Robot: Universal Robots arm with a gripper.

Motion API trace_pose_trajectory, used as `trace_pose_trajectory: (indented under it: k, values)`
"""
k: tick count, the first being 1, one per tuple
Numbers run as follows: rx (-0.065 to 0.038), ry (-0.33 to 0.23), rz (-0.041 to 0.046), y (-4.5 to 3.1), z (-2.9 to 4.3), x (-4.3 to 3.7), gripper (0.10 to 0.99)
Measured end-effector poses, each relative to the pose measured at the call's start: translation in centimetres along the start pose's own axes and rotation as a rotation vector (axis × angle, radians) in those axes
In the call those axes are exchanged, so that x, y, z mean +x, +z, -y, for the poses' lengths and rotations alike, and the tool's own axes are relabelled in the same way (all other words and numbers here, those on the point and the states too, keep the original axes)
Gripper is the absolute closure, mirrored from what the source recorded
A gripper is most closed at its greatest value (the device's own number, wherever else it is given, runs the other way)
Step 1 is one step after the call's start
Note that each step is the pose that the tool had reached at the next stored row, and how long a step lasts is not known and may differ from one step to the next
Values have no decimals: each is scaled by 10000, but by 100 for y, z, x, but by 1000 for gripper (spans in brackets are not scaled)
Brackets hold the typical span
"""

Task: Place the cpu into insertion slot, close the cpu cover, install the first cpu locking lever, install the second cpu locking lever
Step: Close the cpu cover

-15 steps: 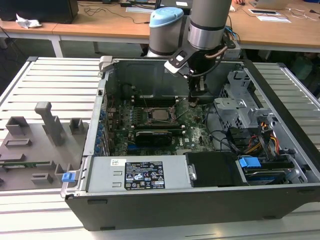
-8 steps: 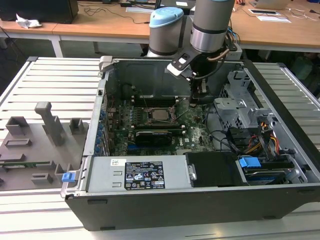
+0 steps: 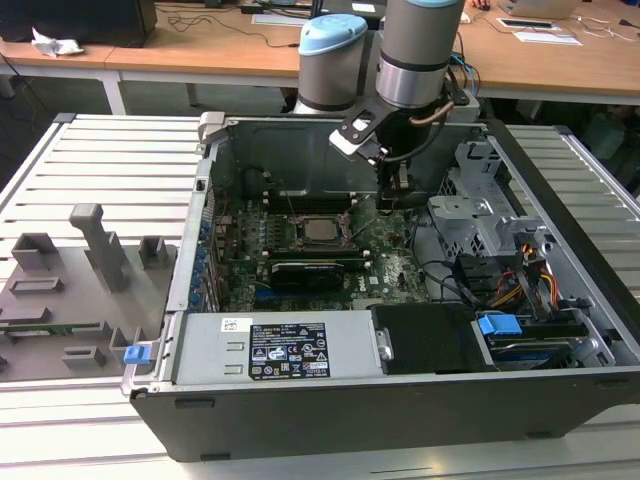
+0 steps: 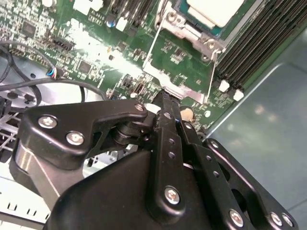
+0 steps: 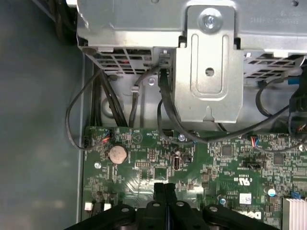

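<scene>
The cpu lies flat in the insertion slot on the green motherboard; its silver top also shows in the second wrist view. The cpu cover is still open, a grey metal frame tilted up toward my gripper. A thin wire lever stands up on the exterior view's left of the socket. My gripper hangs low over the board on the exterior view's right of the socket. Its black fingers are pressed together with nothing between them. In the second wrist view the gripper ends just off a bright metal tab beside the socket frame.
The open case's walls enclose the work area. A grey drive cage and black cables stand close on the exterior view's right. A black expansion card lies in front of the socket. A coin cell sits on the board.
</scene>
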State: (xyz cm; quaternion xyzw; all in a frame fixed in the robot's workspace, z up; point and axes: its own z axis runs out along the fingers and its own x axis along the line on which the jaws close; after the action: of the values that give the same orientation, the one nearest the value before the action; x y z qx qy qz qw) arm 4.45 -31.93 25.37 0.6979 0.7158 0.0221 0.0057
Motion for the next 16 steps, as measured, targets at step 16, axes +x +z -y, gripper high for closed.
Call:
trace_pose_trajectory:
  k: [16]
  values:
    - [0,0,0,-7,197,5,980]
